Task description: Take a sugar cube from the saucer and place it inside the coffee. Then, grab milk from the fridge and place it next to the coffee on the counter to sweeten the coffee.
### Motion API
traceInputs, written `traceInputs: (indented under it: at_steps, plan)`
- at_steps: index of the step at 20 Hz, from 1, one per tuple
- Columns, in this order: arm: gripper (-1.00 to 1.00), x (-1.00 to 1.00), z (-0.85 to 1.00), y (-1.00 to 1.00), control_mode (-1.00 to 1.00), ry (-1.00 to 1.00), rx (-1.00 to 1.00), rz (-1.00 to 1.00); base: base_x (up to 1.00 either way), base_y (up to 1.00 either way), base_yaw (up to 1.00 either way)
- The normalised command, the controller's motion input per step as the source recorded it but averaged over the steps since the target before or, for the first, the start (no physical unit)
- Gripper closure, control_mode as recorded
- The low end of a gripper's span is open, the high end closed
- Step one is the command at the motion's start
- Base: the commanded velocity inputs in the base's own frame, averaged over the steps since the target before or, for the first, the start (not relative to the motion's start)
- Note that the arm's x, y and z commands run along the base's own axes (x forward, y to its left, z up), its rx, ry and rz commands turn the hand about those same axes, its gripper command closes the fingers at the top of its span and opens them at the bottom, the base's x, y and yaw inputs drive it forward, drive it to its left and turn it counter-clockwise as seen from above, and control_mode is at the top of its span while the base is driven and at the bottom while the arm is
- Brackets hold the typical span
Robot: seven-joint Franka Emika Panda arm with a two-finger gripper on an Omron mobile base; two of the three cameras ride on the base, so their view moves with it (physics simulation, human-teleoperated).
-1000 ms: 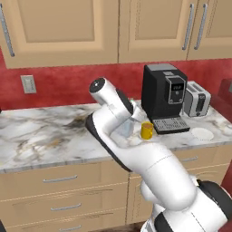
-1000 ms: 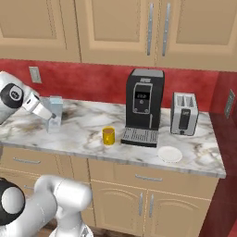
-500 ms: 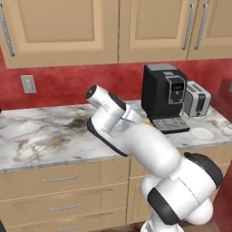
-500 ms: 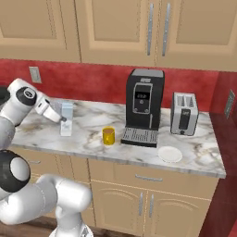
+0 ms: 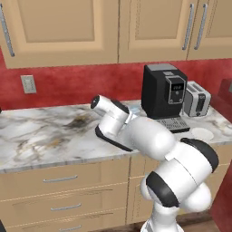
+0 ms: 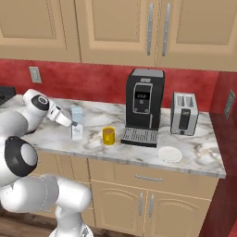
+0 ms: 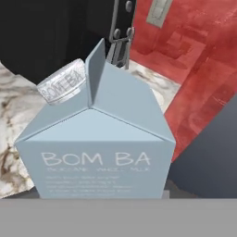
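Marble counter [image 6: 194, 155] carries the black coffee machine [image 6: 144, 106], toaster [image 6: 184, 114], saucer [image 6: 170, 154] and coffee [image 6: 109, 136]. From the right base view the milk [image 6: 77, 122] stands upright left of the coffee, my gripper [image 6: 72, 123] at it — clamped or not, I cannot tell. My hand view adds the carton's lettering and cap.

The milk [image 7: 97, 139] is pale blue with white lettering (its cap silvery-white), the coffee [image 6: 109, 136] mug yellow, the saucer [image 6: 170, 154] white, the counter [image 6: 194, 152] white-grey marble with dark and golden veins.
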Motion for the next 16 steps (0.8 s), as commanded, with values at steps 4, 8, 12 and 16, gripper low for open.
traceInputs:
  at_steps: [4,8,12,16]
  plan:
    - [1.00,0.38,-0.37,-0.02,-1.00,0.00,-0.05,0.00,0.00,0.00,0.00]
    - [1.00,0.28,-0.25,0.00,-1.00,-0.06,0.00,0.00,0.00,0.00,0.00]
    - [1.00,0.33,-0.12,-0.04,-1.00,-0.09,0.00,0.00,0.00,0.00,0.00]
    - [1.00,0.27,-0.21,-0.11,-1.00,-0.05,0.00,0.00,0.00,0.00,0.00]
